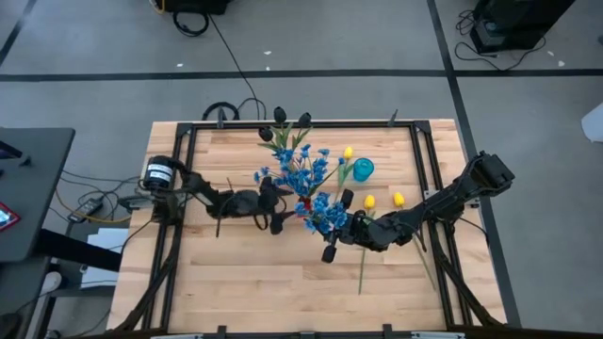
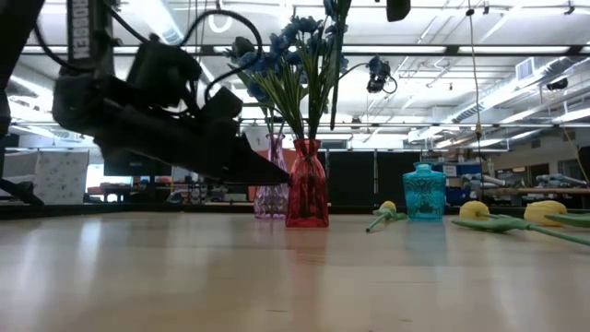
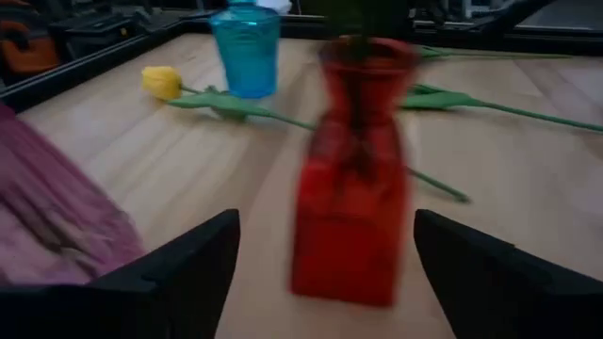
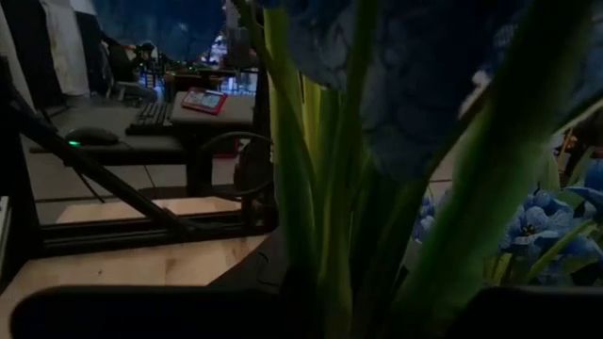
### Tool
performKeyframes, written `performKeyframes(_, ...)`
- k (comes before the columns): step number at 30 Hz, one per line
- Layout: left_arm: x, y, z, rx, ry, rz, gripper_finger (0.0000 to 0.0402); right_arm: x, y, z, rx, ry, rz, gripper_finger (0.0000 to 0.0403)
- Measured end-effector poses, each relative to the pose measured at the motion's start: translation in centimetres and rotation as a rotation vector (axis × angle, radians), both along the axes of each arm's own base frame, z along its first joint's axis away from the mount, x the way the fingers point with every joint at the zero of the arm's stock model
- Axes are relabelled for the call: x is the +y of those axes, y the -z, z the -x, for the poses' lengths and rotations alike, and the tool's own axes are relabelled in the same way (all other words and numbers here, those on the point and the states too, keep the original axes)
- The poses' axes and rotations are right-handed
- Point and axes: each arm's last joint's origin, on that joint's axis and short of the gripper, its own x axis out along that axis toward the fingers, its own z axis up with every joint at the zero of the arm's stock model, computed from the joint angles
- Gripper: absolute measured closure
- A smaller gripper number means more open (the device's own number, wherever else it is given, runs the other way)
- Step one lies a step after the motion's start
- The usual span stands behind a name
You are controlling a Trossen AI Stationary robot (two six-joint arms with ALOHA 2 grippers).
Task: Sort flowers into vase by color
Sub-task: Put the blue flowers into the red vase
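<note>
No brand or label can be read; a strip of white lettering on the arm in the low view is too cut off to make out.

The table point(image 1: 283, 273) is light wood planks in a black metal frame, set on grey floor w/ dark tape lines and loose cables. Behind it, an open workshop w/ ceiling strip lights, desks and monitors is seen.

The red vase point(image 3: 353, 179) stands mid-table, filled w/ blue flowers point(image 1: 303, 174). Just beside it a purple vase point(image 2: 271, 198) is seen, w/ dark tulips point(image 1: 283, 121) rising above. A blue vase point(image 1: 363, 169) is set farther toward the right arm. Yellow tulips point(image 1: 382, 200) are laid flat on the wood near it, stems stretched toward the front edge.

The left gripper point(image 3: 325, 268) is held just short of the red vase, fingers spread wide, nothing between them. The right gripper point(image 1: 339, 231) is placed close in by the blue blossoms; stems and blooms fill its wrist view, and it most likely has flower stems gripped.
</note>
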Motion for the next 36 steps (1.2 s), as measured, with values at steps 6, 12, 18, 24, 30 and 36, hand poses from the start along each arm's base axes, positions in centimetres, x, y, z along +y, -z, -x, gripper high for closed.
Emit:
performKeyframes(6,2.5,-0.3,-0.2,-0.026,0.099,0.022,0.006,-1.2,0.1,-0.5,0.007,0.036,0.008,0.0301)
performKeyframes(12,3.6,0.5,-0.7,-0.006,0.211,0.031,0.0057,-3.7,0.2,-1.4,0.011,0.052,-0.011,0.0301)
performKeyframes(18,4.0,1.8,-1.6,-0.037,0.212,0.015,0.0061,-4.5,0.0,-1.7,0.03,-0.001,0.09,0.0301)
performKeyframes(24,4.3,3.5,-3.3,-0.088,0.207,0.04,0.009,-4.3,-0.1,-1.7,0.072,-0.025,0.246,0.0301)
performKeyframes(30,4.4,4.1,-4.4,-0.099,0.198,0.073,0.0125,-4.2,-0.2,-1.7,0.107,-0.022,0.372,0.0301)
performKeyframes(36,4.4,4.0,-4.5,-0.107,0.199,0.074,0.0142,-4.2,-0.4,-1.7,0.11,-0.019,0.441,0.0301)
